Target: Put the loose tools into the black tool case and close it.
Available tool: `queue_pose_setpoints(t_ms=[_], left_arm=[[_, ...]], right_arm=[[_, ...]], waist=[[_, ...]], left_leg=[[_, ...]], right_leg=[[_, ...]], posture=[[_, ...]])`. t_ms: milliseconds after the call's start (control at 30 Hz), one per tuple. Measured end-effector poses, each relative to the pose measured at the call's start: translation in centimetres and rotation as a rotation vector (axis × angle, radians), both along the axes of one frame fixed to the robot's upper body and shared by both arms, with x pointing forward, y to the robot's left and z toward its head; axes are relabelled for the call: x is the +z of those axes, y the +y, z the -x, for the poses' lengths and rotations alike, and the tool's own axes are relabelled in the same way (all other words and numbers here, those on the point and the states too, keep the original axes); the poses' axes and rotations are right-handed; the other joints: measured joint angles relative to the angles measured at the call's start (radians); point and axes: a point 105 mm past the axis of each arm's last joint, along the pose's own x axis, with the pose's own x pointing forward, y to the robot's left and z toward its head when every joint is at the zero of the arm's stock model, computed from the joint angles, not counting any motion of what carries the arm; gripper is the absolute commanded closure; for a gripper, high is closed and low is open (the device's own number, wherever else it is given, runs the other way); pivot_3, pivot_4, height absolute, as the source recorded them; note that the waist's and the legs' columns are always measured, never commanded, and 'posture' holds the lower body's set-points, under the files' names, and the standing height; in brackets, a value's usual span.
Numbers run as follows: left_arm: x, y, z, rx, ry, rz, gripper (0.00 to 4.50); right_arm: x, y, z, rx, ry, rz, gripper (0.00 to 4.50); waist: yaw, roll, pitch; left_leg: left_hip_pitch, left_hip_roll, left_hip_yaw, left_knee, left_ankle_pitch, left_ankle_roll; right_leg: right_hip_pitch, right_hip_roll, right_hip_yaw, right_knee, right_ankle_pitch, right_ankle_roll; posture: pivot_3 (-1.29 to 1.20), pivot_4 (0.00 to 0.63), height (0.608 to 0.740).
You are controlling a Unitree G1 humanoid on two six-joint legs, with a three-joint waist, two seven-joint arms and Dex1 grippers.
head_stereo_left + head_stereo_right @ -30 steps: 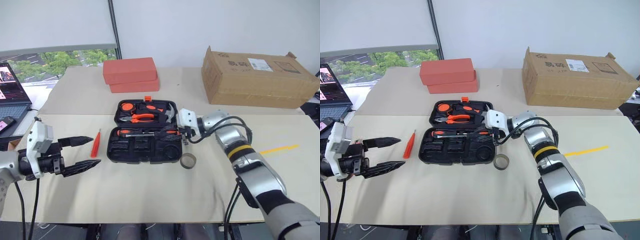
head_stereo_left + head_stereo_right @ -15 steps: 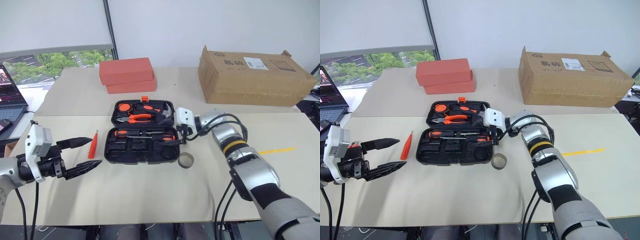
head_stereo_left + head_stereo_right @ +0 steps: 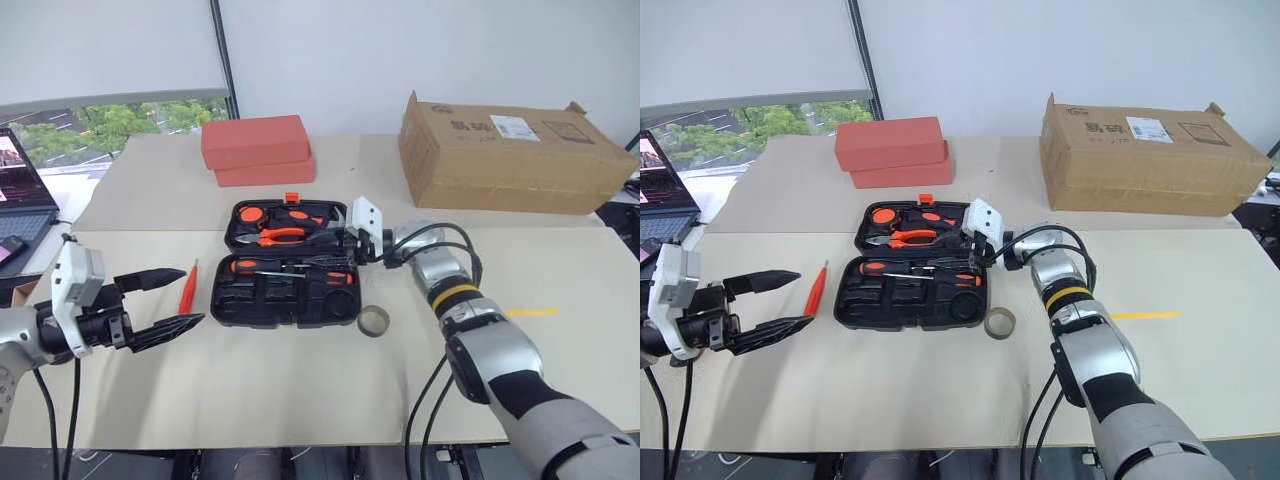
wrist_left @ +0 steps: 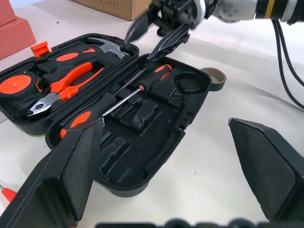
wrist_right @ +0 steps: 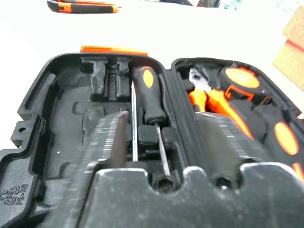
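The black tool case (image 3: 285, 300) lies open on the table. Its far half holds pliers and a hammer. Two screwdrivers (image 4: 97, 110) lie side by side in its near half. My right gripper (image 3: 338, 252) hovers over the case's right end, open, with nothing between its fingers (image 4: 167, 42). My left gripper (image 3: 190, 296) hangs open to the left of the case. A small orange screwdriver (image 3: 187, 288) lies on the table by its fingertips. The grey-brown ring roll (image 3: 374, 321) sits off the case's near right corner. In the right wrist view the utility knife (image 5: 83, 5) lies beyond the case.
Two red-orange blocks (image 3: 260, 148) are stacked behind the case. A cardboard box (image 3: 515, 152) stands at the back right. At the far left edge a laptop (image 3: 15, 190) sits open. A yellow tape strip (image 3: 530, 312) marks the table on the right.
My right gripper has lifted slightly and turned over the case's right end, from near the rim toward the hinge. The left arm has stayed put. The camera view has shifted a little.
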Motion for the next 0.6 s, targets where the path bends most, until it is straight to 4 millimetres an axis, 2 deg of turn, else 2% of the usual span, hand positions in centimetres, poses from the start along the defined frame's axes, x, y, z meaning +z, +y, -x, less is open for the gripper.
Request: queue_pose_setpoints(t_ms=[33, 67, 133, 300, 600], left_arm=[[-0.1, 0.0, -0.1, 0.001, 0.003, 0.002, 0.0], [-0.1, 0.1, -0.1, 0.001, 0.005, 0.002, 0.0], [-0.2, 0.1, -0.2, 0.001, 0.006, -0.004, 0.0], [-0.1, 0.1, -0.3, -0.004, 0.002, -0.011, 0.0], [-0.3, 0.2, -0.2, 0.002, 0.011, -0.015, 0.0]], right_arm=[[-0.3, 0.0, 0.0, -0.004, 0.006, -0.001, 3.35], [-0.5, 0.0, 0.1, -0.008, 0.011, 0.001, 3.83], [-1.0, 0.1, 0.1, -0.014, 0.019, 0.012, 4.45], [-3.1, 0.0, -0.1, -0.056, 0.047, 0.116, 4.45], [-3.8, 0.4, 0.1, -0.027, -0.02, 0.24, 4.45]], waist=[[0.0, 0.0, 0.0], [0.0, 0.0, 0.0], [0.0, 0.0, 0.0], [-0.003, 0.0, 0.0], [-0.002, 0.0, 0.0]], left_leg=[[0.0, 0.0, 0.0, 0.0, 0.0, 0.0], [0.0, 0.0, 0.0, 0.0, 0.0, 0.0], [0.0, 0.0, 0.0, 0.0, 0.0, 0.0], [0.0, 0.0, 0.0, 0.0, 0.0, 0.0], [0.006, 0.0, 0.0, -0.001, -0.001, -0.002]], right_leg=[[0.0, 0.0, 0.0, 0.0, 0.0, 0.0], [0.0, 0.0, 0.0, 0.0, 0.0, 0.0], [0.0, 0.0, 0.0, 0.0, 0.0, 0.0], [0.0, 0.0, 0.0, 0.0, 0.0, 0.0], [0.003, -0.001, 0.0, 0.001, 0.0, 0.0]], posture=[[0.0, 0.15, 0.712], [0.0, 0.15, 0.712], [0.0, 0.15, 0.712], [0.0, 0.15, 0.712], [0.0, 0.15, 0.712]])
